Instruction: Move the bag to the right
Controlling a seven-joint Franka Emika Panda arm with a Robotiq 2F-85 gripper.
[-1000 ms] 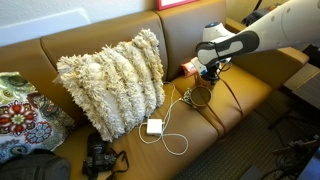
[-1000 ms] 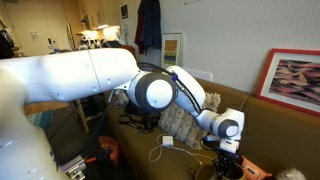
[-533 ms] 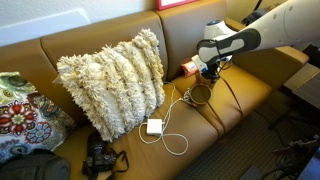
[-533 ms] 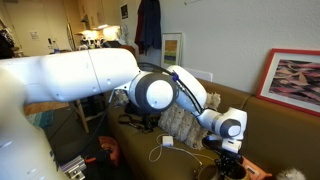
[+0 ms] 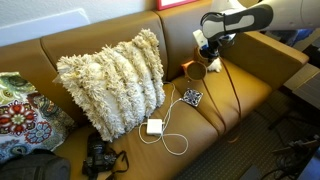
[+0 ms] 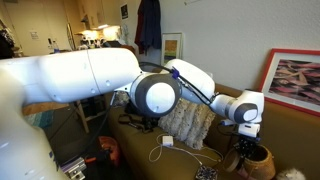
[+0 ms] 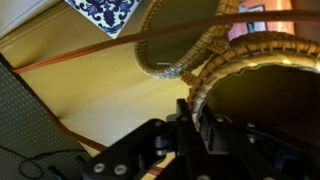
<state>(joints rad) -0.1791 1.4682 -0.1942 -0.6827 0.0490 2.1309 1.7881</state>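
Note:
The bag (image 5: 198, 69) is small, brown and round, and it hangs above the sofa seat beside the right cushion's back. Its thin dark strap (image 5: 236, 100) trails down over the seat. My gripper (image 5: 210, 56) is shut on the bag's braided rim from above. In the wrist view the jaws (image 7: 193, 105) pinch the woven rim of the bag (image 7: 262, 95), and the strap (image 7: 120, 45) crosses the yellow-brown cushion. In an exterior view the bag (image 6: 259, 163) dangles under the gripper (image 6: 246, 138).
A small blue-and-white patterned square (image 5: 191, 97) lies on the seat below the bag. A shaggy pillow (image 5: 112, 80) leans at the middle. A white charger (image 5: 154, 126) with its cable, a camera (image 5: 100, 158) and a patterned cushion (image 5: 18, 115) lie further left. The sofa armrest (image 5: 275, 55) is at the right.
The gripper has risen and moved toward the sofa back, lifting the bag off the seat. The patterned square that lay under it now shows.

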